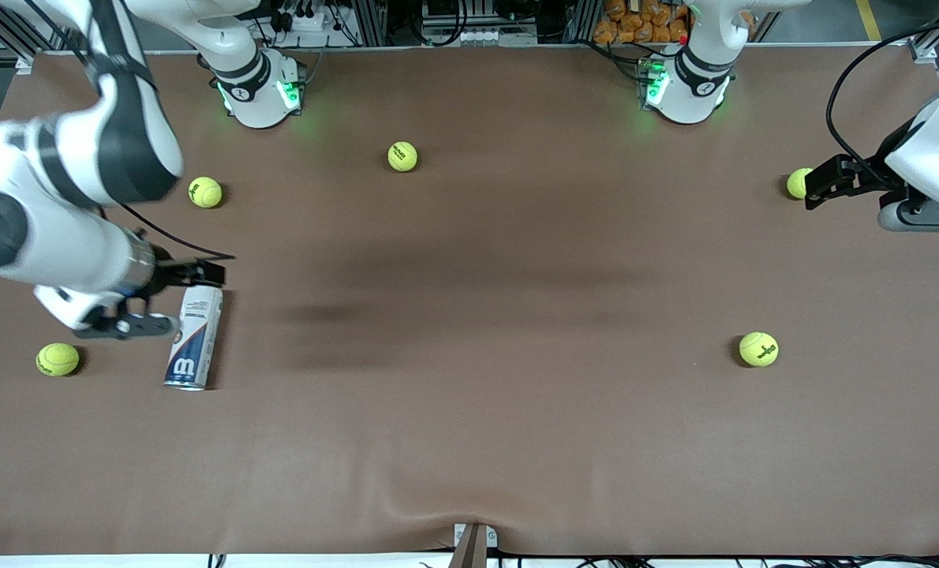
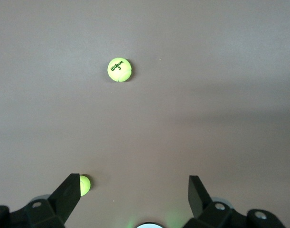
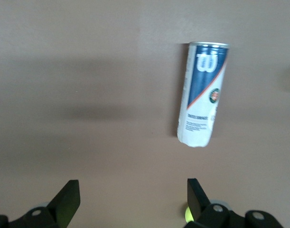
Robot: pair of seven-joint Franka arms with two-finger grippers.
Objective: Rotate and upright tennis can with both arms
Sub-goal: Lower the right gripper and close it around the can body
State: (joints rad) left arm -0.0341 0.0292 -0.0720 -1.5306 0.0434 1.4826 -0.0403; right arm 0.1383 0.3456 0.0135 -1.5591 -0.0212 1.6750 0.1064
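The tennis can (image 1: 193, 339) lies on its side on the brown table toward the right arm's end, its silver rim pointing toward the front camera. The "W" logo shows on its navy and white label. My right gripper (image 1: 193, 298) hangs open over the can's other end, touching nothing. In the right wrist view the can (image 3: 203, 92) lies ahead of the open right gripper (image 3: 133, 187), apart from both fingers. My left gripper (image 1: 810, 189) is open and empty at the left arm's end of the table, beside a tennis ball (image 1: 797, 183). The left gripper (image 2: 134, 183) holds nothing between its fingers.
Loose tennis balls lie about: one (image 1: 57, 359) beside the can at the table's end, one (image 1: 205, 192) farther from the camera than the can, one (image 1: 402, 156) near the bases, one (image 1: 758, 349) toward the left arm's end. The left wrist view shows two balls (image 2: 119, 70) (image 2: 84, 185).
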